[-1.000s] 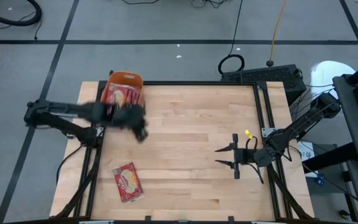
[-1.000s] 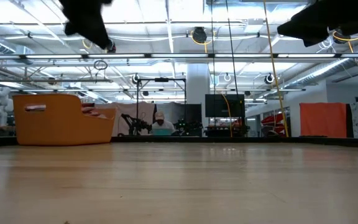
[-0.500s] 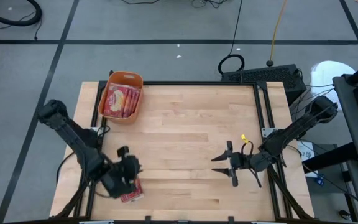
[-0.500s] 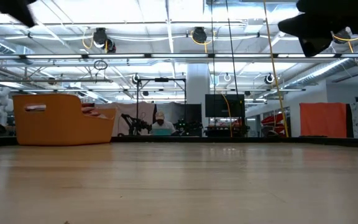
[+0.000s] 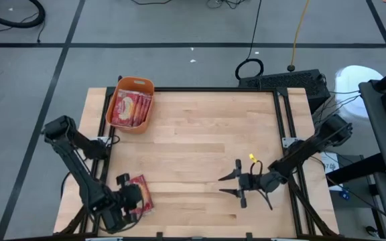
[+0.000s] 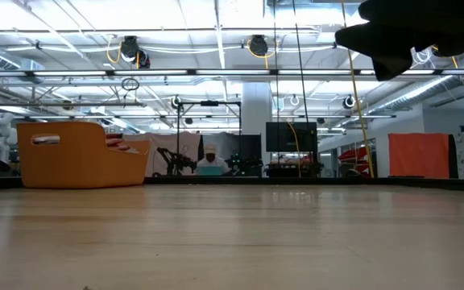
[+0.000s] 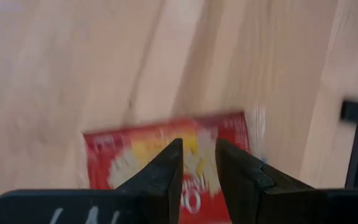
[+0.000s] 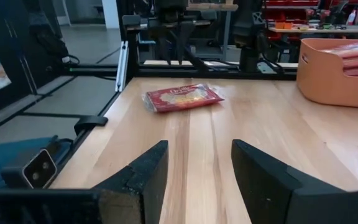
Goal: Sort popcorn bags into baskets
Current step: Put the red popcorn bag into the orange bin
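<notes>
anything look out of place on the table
One popcorn bag lies loose and askew at the table's near left corner, apart from the bags packed in the orange basket at the far left. The left gripper hovers right over it. Nothing looks spilled or damaged.

One red popcorn bag (image 5: pixel 138 195) lies flat on the table, well apart from the orange basket (image 5: pixel 144 85), where more red bags (image 5: pixel 130 109) sit stacked inside.

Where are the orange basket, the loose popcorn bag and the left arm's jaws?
orange basket (image 5: pixel 143 85): high view, far rim.
loose popcorn bag (image 5: pixel 141 191): high view, red face.
left gripper (image 7: pixel 197 163): left wrist view, between fingertips.
</notes>
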Motion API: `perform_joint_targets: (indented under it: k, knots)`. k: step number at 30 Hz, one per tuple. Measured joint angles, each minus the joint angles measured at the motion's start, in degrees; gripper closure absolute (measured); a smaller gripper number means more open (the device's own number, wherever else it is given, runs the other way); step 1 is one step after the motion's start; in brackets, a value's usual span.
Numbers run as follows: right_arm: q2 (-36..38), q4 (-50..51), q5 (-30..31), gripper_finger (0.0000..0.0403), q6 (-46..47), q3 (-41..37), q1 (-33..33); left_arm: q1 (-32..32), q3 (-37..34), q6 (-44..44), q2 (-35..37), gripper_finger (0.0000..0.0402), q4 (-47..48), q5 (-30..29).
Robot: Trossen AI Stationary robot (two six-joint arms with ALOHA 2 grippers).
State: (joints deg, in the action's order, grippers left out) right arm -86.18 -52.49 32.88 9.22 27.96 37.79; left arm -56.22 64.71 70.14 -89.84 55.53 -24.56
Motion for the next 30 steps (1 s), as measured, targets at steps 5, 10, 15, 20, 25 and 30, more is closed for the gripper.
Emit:
perform_joint_targets:
  k: [5, 10, 15, 20, 25, 30]
  knots:
    - [-3.5, 0.0, 0.1, 0.0234, -1.4, 3.6, -1.1, -1.2, 0.0, 2.4, -3.1, 0.0264, 1.3, 6.7]
    - [-6.8, 0.0, -0.3, 0.0228, -3.7, 6.7, -3.3, -2.8, 0.0, 2.6, -3.9, 0.0213, 1.2, 9.7]
    - [-11.2, 0.0, -4.9, 0.0223, -2.4, 9.5, -4.9, -4.9, 0.1, 1.3, -4.0, 0.0189, 1.2, 10.4]
    - [-15.9, 0.1, -7.1, 0.0223, -2.1, 13.4, -4.8, -6.7, 0.1, -4.6, -6.9, 0.0205, 1.3, 11.7]
    - [-19.6, 0.0, -7.9, 0.0222, -3.0, 17.1, -4.9, -6.5, 0.1, -8.7, -10.1, 0.0228, 1.6, 12.4]
    - [-22.0, 0.0, -7.7, 0.0222, -3.1, 18.8, -5.9, -6.5, 0.1, -12.1, -13.1, 0.0227, 2.9, 12.8]
